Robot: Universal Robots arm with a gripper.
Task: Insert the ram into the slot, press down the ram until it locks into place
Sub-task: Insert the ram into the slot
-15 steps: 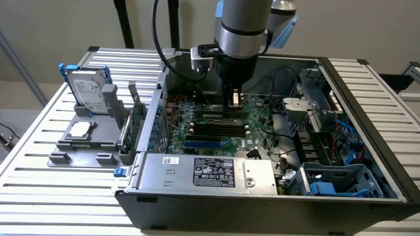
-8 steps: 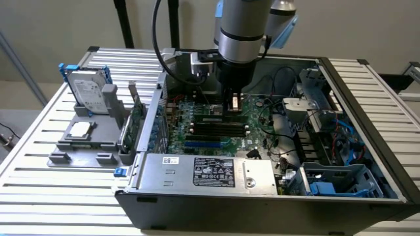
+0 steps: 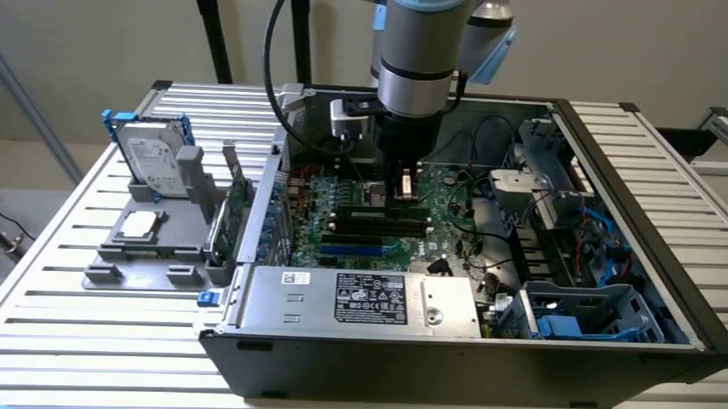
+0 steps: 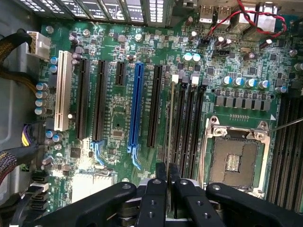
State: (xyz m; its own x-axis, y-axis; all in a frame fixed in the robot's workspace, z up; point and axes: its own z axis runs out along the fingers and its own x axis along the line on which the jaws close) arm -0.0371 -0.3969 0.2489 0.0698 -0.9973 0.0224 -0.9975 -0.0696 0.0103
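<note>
the gripper (image 4: 167, 174) pinches the ram (image 4: 170, 123) between its fingertips, close by the slot (image 4: 181, 118); likely mid-insertion; seating calls for squaring its edge to the socket

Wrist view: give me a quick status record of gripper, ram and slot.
gripper: shut on the ram, low over the motherboard
ram: seen edge-on, lined up along the slot
slot: black, the one of its parallel group nearest the blue slot
locked: cannot tell
</note>
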